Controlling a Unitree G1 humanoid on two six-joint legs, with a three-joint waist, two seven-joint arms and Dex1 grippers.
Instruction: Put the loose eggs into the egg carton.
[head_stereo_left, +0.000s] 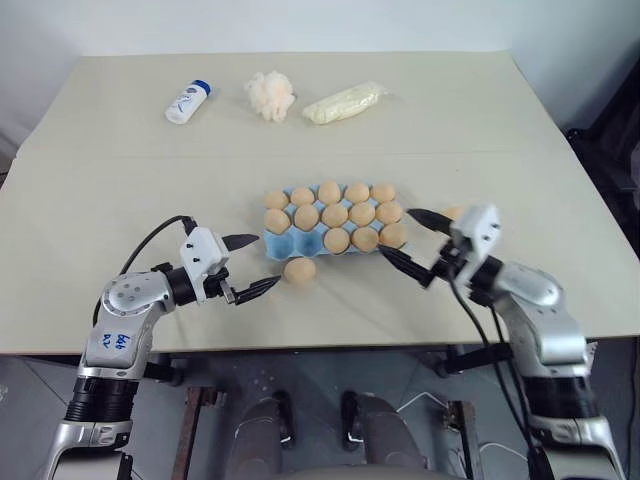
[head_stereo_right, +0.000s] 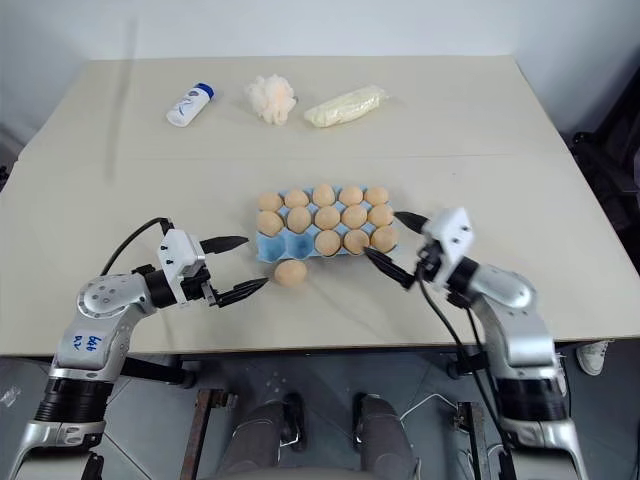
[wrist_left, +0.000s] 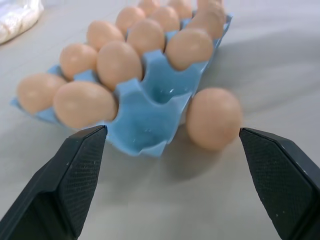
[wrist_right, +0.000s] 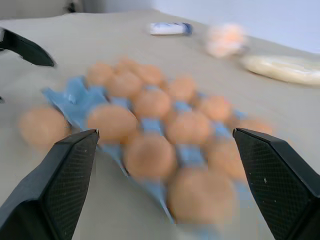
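Table (head_stereo_left: 90, 200) bears carton (head_stereo_left: 283, 243), egg (head_stereo_left: 298, 269), bottle (head_stereo_left: 187, 102), perhaps packet (head_stereo_left: 344, 102).

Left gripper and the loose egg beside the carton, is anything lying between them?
No. In the left wrist view, only bare table separates the open left gripper from the loose egg.

Bright, even light with soft shadows; the right wrist view is motion-blurred.

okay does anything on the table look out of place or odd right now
One loose egg lies on the table against the near edge of the blue egg carton, beside the empty cups at that corner. Another egg peeks out behind the right gripper. Nothing looks cracked or spilled.
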